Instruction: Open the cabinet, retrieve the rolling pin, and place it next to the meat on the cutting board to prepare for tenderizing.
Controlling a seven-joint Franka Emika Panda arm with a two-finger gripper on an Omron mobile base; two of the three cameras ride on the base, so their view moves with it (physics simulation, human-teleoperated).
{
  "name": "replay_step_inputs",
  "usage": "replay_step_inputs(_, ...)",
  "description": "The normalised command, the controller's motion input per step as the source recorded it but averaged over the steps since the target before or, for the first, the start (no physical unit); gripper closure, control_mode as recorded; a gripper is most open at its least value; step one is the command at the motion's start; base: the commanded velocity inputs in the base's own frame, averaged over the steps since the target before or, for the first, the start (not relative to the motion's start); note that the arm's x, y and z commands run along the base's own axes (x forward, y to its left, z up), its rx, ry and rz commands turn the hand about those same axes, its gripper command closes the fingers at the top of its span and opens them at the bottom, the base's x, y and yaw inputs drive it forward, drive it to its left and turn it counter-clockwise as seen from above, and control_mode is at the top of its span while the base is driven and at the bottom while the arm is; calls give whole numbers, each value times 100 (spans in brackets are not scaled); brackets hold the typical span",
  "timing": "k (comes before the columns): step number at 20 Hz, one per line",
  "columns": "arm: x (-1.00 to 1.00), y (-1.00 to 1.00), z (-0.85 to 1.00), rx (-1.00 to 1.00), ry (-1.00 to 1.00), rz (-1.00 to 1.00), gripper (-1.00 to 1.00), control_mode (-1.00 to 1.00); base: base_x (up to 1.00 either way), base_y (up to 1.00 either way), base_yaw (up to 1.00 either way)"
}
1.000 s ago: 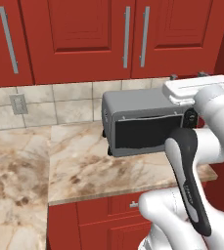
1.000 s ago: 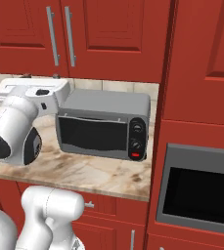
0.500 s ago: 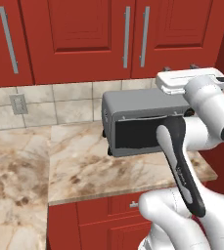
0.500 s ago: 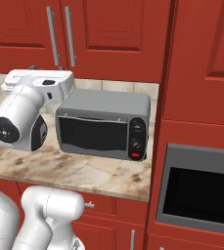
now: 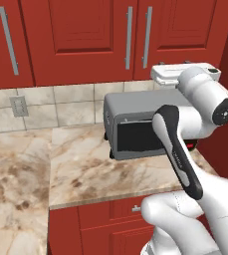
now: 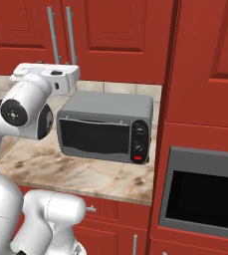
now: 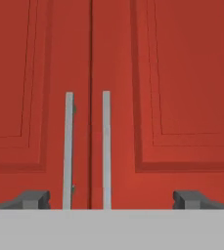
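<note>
Red cabinet (image 7: 111, 73) doors shut w/ fingers (image 7: 35, 199) spread wide facing handles (image 7: 106, 146).

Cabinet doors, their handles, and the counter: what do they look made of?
Cabinet: apparently painted wood, matte red, with raised panels. Handles: seemingly brushed metal, being slim silver bars. Counter: marble-like stone, polished, with beige and brown veining. All is rendered, so these are impressions only.

Arm raised, elbow bent, wrist level and pointing forward. Gripper (image 7: 111, 199) jaws spread wide, nothing between them; fingertips (image 7: 33, 199) visible at both lower corners of hand view.
</note>
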Motion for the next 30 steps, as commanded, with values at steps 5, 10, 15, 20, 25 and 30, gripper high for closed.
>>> replay_step_inputs(5, 31, 8, 0, 0, 0, 0, -100, -100, 0, 0, 0)
replay_step_inputs(10, 37, 4, 0, 0, 0, -1, -100, -100, 0, 0, 0)
replay_step_inputs(15, 38, 0, 0, 0, 0, -1, -100, -100, 0, 0, 0)
replay_step_inputs(20, 35, 0, 0, 0, 0, 0, -100, -100, 0, 0, 0)
replay_step_inputs(25, 31, 0, 0, 0, 0, 0, -100, -100, 0, 0, 0)
replay_step_inputs(30, 25, 2, 0, 0, 0, 0, -100, -100, 0, 0, 0)
